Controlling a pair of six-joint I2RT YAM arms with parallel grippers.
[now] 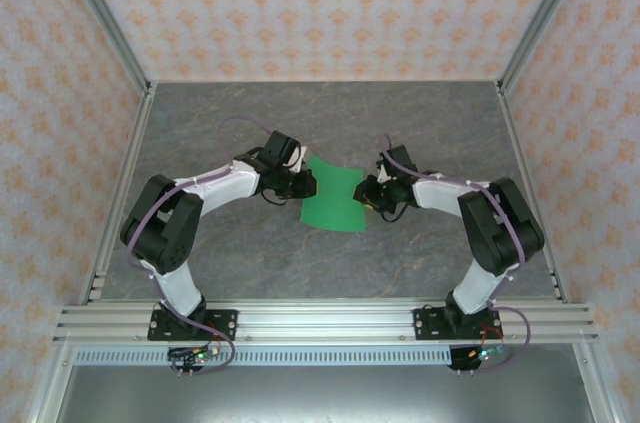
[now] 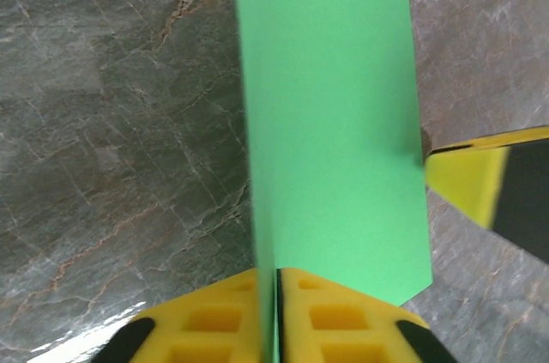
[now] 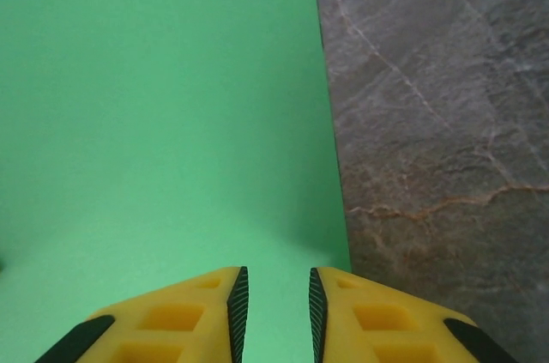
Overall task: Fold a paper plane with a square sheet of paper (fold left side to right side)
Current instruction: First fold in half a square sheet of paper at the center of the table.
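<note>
The square sheet of paper (image 1: 335,201) is plain bright green and sits mid-table between my two grippers, curled rather than flat. My left gripper (image 1: 303,183) is at its left edge. In the left wrist view that gripper (image 2: 276,274) is shut on the sheet (image 2: 334,105), whose edge runs up between the yellow fingers. My right gripper (image 1: 368,193) is at the sheet's right edge. In the right wrist view it (image 3: 273,274) hovers over the green sheet (image 3: 163,123) with a narrow gap between its jaws and nothing pinched. One of its yellow fingers (image 2: 467,178) shows beside the paper's edge.
The grey marbled tabletop (image 1: 230,253) stretches all round the sheet. Aluminium frame posts (image 1: 105,13) and patterned walls close in the sides and back. A metal rail (image 1: 320,321) with both arm bases runs along the near edge.
</note>
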